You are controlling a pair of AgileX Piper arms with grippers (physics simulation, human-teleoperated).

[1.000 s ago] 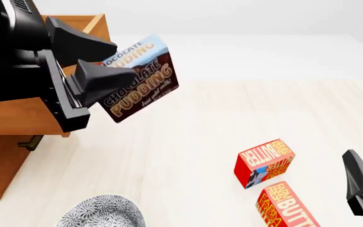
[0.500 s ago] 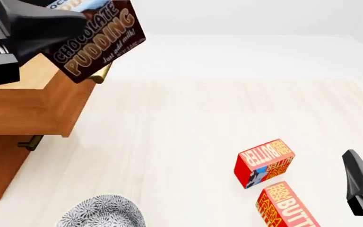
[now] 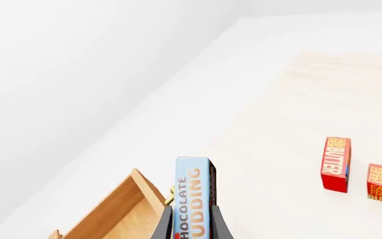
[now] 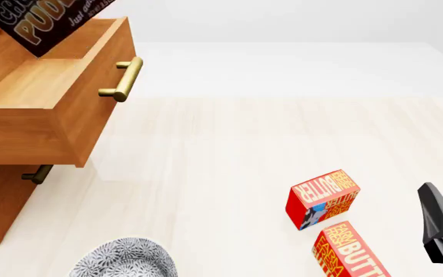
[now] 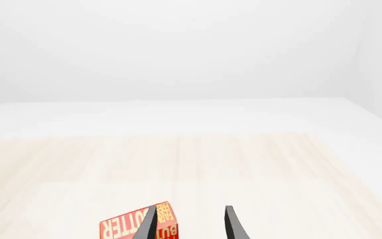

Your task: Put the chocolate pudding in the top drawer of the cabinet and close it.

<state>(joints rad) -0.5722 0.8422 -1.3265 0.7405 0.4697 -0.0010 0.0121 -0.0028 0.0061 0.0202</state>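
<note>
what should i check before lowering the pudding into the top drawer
1. Left gripper gripping the chocolate pudding: ok, fingers sit on both sides of the box.
2. Top drawer open: ok, pulled out with bare wood floor showing.
3. Pudding above the drawer opening: cannot tell; the front view shows only its corner at the frame edge, and the wrist view suggests it is near the front wall.
4. Brass handle clear of the box: ok.
5. Right gripper out of the way: ok, open and empty, near the butter boxes.
6. Drawer closed: not ok, not yet done.
</note>
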